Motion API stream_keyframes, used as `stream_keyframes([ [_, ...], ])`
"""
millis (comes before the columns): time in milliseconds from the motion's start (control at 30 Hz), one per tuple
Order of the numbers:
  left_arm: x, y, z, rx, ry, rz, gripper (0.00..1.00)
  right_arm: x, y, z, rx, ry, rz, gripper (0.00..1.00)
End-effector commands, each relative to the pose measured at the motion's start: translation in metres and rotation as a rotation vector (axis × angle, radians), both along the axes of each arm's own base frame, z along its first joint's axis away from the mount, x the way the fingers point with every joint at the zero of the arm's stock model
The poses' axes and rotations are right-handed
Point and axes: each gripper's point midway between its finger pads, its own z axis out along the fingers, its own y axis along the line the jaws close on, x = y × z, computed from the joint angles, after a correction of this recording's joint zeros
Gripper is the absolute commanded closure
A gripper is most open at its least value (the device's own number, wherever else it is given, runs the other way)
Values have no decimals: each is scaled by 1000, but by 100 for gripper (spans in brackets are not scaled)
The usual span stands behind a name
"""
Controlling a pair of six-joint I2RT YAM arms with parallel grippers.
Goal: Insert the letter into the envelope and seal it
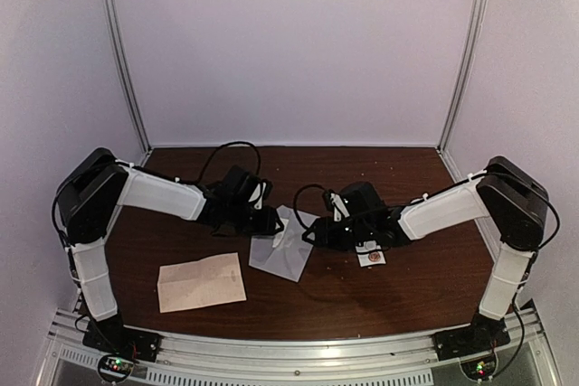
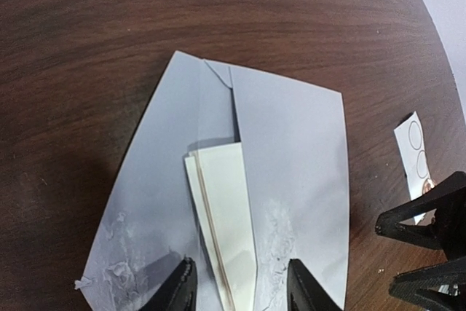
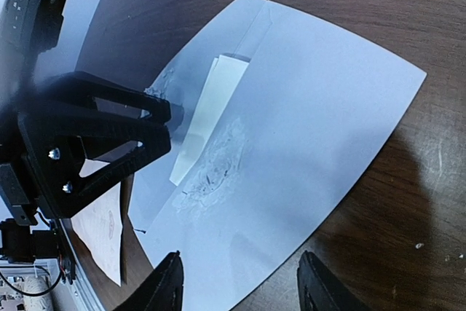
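Note:
The pale grey-white envelope (image 1: 282, 250) lies flat on the dark wooden table (image 1: 362, 296) between my two arms, its flap open. A cream folded letter (image 2: 227, 216) sticks partly out of the envelope's (image 2: 291, 143) mouth. My left gripper (image 2: 240, 289) is open, its jaws standing either side of the letter's outer end, just above the envelope. My right gripper (image 3: 240, 282) is open and empty, hovering over the envelope's (image 3: 313, 107) near edge. The letter (image 3: 207, 111) shows there beside the left gripper's fingers (image 3: 164, 114). In the top view, the left gripper (image 1: 270, 223) and right gripper (image 1: 312, 234) flank the envelope.
A tan sheet of paper (image 1: 201, 282) lies at the front left, also in the right wrist view (image 3: 102, 234). A small white sticker strip with circles (image 1: 371, 257) lies under the right arm, seen too in the left wrist view (image 2: 413, 152). Metal rails edge the table's front.

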Motion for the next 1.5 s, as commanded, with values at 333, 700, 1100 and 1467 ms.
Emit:
stream_keyframes([
  [333, 20, -12, 7, -68, -48, 1, 68, 16, -11, -14, -53, -12, -63, 47],
  [700, 20, -12, -15, -56, -10, -11, 74, 17, -8, -27, -50, 14, -50, 49],
  [1100, 9, -22, -23, -120, 38, -54, 100, 19, 2, -40, -40, 41, -27, 51],
  [1467, 2, -25, -22, -170, 55, -65, 97, 20, 3, -43, -44, 42, -24, 52],
])
